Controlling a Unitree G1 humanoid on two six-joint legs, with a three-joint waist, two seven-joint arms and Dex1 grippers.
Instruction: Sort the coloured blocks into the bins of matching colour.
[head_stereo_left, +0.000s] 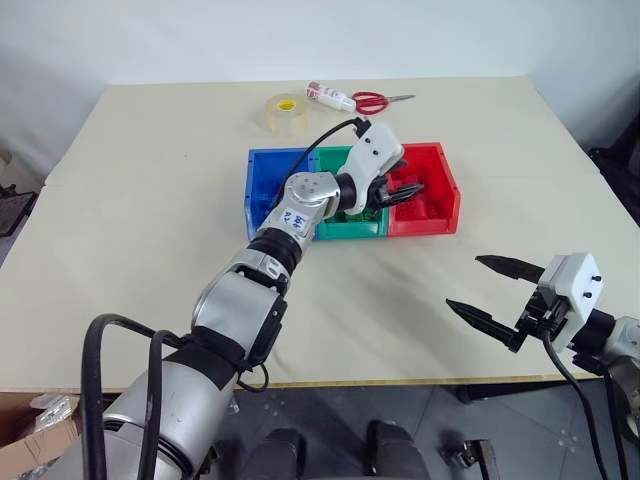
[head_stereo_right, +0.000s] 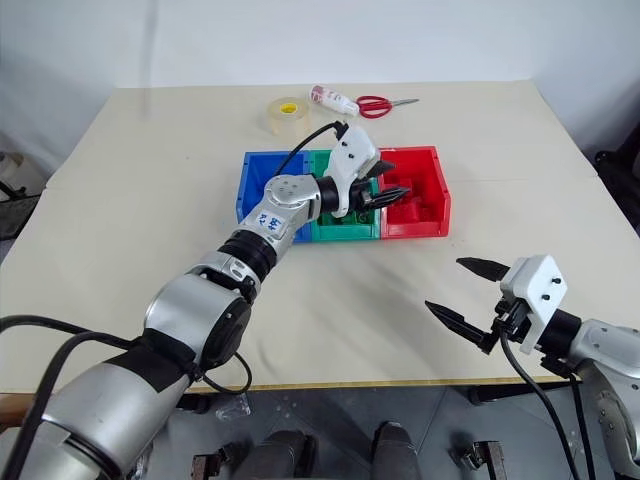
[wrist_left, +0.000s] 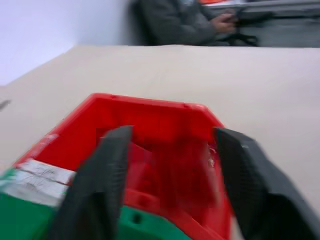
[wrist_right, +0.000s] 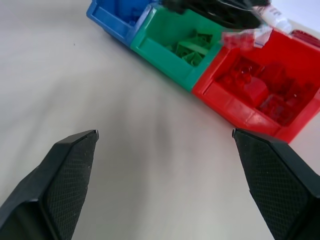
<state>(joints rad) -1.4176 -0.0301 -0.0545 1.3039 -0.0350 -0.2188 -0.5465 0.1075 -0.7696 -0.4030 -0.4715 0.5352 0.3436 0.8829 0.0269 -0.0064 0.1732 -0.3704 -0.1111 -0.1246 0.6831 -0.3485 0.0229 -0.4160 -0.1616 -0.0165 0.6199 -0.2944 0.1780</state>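
Left gripper (head_stereo_right: 392, 183), jaws spread and empty over the red bin (head_stereo_right: 425, 205), centre frame: drop step apparently done; right gripper (head_stereo_right: 466, 294) spread, idle; next, withdraw.

The left gripper (head_stereo_right: 388, 180) hung over the red bin, its arm over the green bin (head_stereo_right: 345, 228); bare table (head_stereo_right: 330, 300) lay before the bins.
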